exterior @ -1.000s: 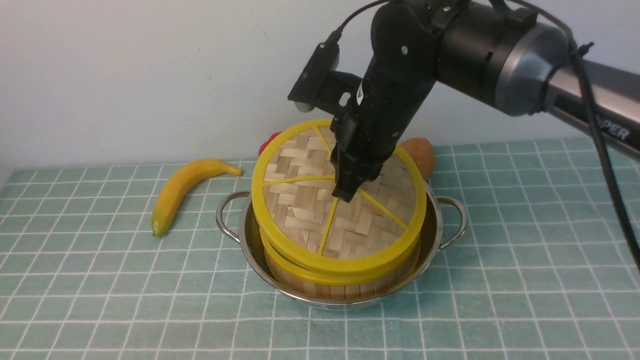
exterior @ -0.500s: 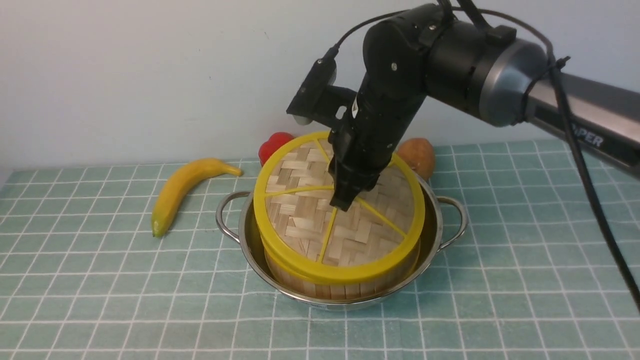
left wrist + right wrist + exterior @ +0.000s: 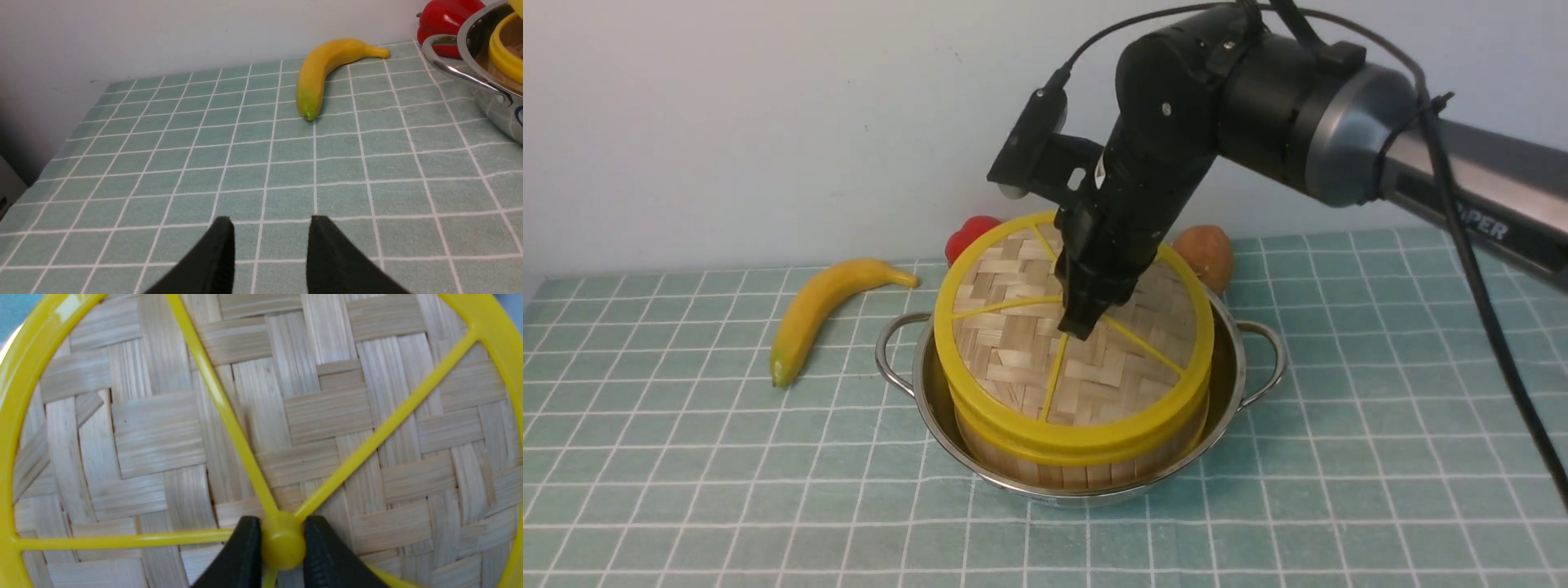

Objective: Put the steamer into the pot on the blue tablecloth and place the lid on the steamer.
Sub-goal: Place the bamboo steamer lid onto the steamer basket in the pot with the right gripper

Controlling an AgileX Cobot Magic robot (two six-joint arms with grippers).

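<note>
Front view: the pot is seen mid-surface on the blue tablecloth, the steamer inside it. The lid is pinched at its knob by the right end effector. The left end effector is held spread, empty.

— Where does the pot sit?
— On the blue tablecloth, near the middle, with the steamer inside it and the lid on top of the steamer.
— And around it?
— A banana lies to the left, apart from the pot. A pepper and a potato sit behind it, near the wall.
— The arms?
— The right claw is over the lid's centre, at its knob. The left claw is above the cloth, in front of the banana.
</note>
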